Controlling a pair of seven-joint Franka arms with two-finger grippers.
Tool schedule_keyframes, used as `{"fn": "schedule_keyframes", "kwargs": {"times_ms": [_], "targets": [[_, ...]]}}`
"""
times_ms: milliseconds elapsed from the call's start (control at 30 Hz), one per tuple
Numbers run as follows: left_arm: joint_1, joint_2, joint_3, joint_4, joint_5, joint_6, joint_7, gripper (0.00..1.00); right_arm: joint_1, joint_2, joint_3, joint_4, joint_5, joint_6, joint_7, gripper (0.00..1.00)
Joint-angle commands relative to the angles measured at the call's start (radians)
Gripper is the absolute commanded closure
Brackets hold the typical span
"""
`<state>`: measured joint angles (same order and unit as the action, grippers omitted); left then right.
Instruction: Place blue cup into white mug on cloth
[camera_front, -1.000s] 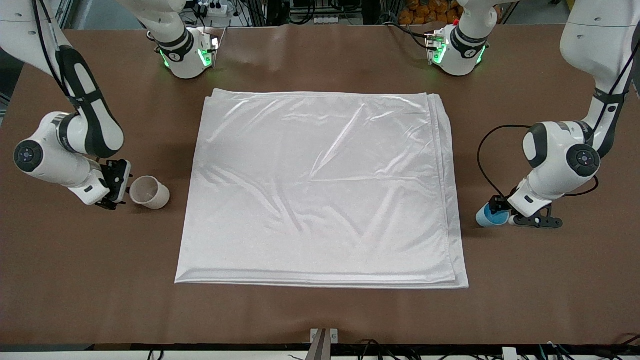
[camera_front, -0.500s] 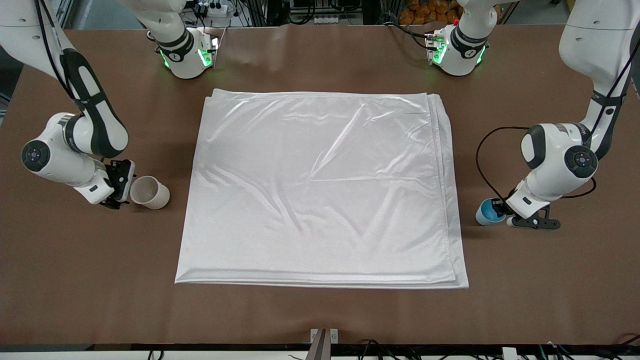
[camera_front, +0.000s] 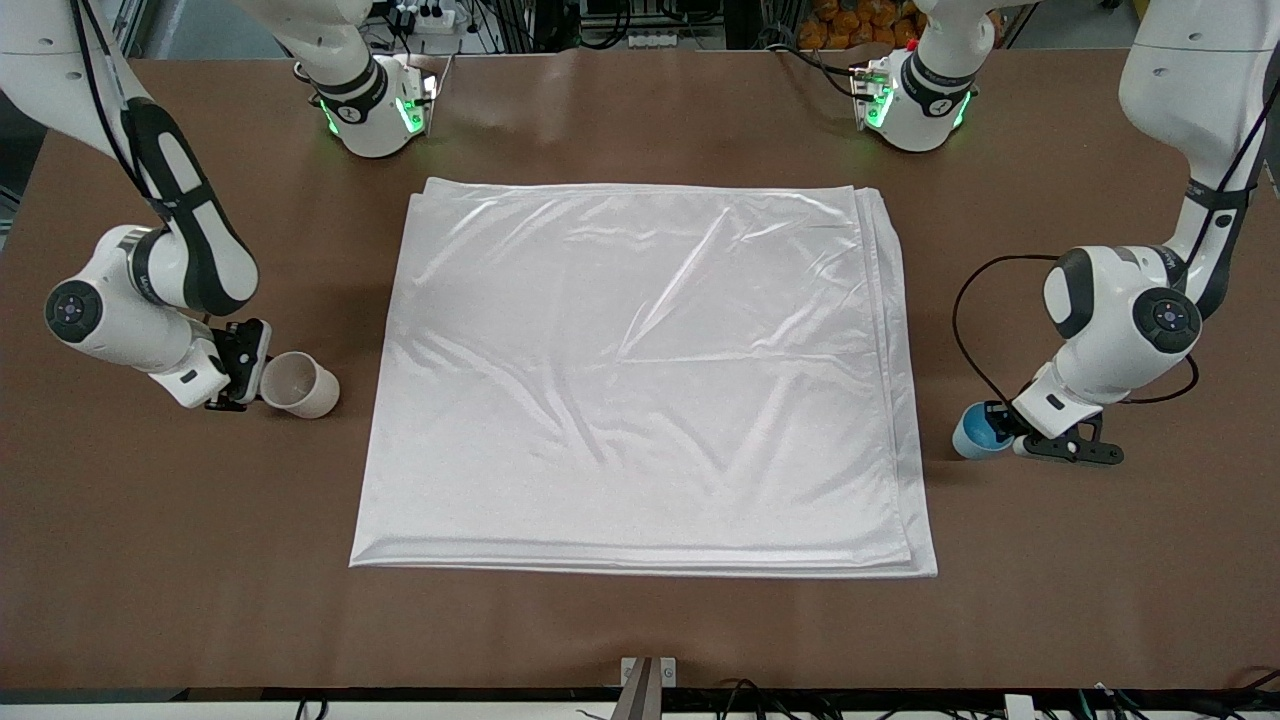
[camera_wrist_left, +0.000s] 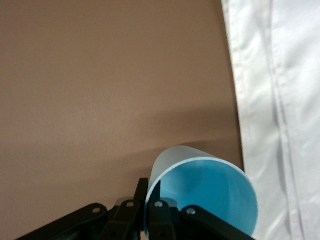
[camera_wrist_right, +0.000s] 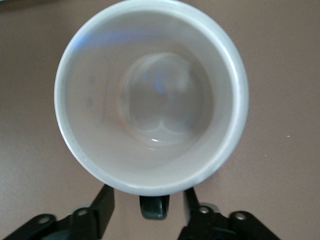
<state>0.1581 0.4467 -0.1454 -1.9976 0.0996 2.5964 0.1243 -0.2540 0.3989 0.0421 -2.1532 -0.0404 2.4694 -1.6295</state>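
The light-blue cup (camera_front: 970, 434) stands on the bare table beside the cloth (camera_front: 640, 380), at the left arm's end. My left gripper (camera_front: 997, 424) is shut on its rim. In the left wrist view the cup (camera_wrist_left: 210, 185) has one finger (camera_wrist_left: 142, 192) outside its wall and the other inside. The gripper (camera_wrist_left: 150, 196) is a little above the table. The cream mug (camera_front: 300, 386) stands on the bare table at the right arm's end. My right gripper (camera_front: 248, 372) is open at it. In the right wrist view the mug (camera_wrist_right: 150, 95) has its black handle (camera_wrist_right: 154, 206) between the spread fingers (camera_wrist_right: 103, 204), with a gap on each side.
The folded white cloth also shows in the left wrist view (camera_wrist_left: 280, 100), close beside the blue cup. Both arm bases (camera_front: 375, 105) stand at the table edge farthest from the front camera. A black cable (camera_front: 965, 320) loops by the left arm.
My right gripper has moved slightly closer to the mug. My left wrist has shifted a little with the blue cup, which stays in almost the same spot.
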Motion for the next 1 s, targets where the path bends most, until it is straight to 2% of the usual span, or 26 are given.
{"fn": "schedule_keyframes", "kwargs": {"times_ms": [0, 200, 733, 967], "targets": [[0.011, -0.066, -0.019, -0.013, 0.015, -0.012, 0.017, 1.0, -0.017, -0.009, 0.013, -0.013, -0.003, 0.02, -0.01, 0.91], [0.006, -0.098, -0.022, -0.012, 0.017, -0.038, 0.015, 1.0, -0.019, -0.009, 0.013, -0.01, -0.003, 0.022, -0.012, 0.97], [0.005, -0.163, -0.049, 0.026, 0.017, -0.119, 0.035, 1.0, -0.036, -0.049, 0.025, 0.03, -0.001, 0.02, -0.049, 1.0], [0.008, -0.171, -0.066, 0.131, 0.014, -0.294, 0.038, 1.0, -0.031, -0.114, 0.05, 0.053, -0.003, 0.005, -0.049, 1.0]]}}
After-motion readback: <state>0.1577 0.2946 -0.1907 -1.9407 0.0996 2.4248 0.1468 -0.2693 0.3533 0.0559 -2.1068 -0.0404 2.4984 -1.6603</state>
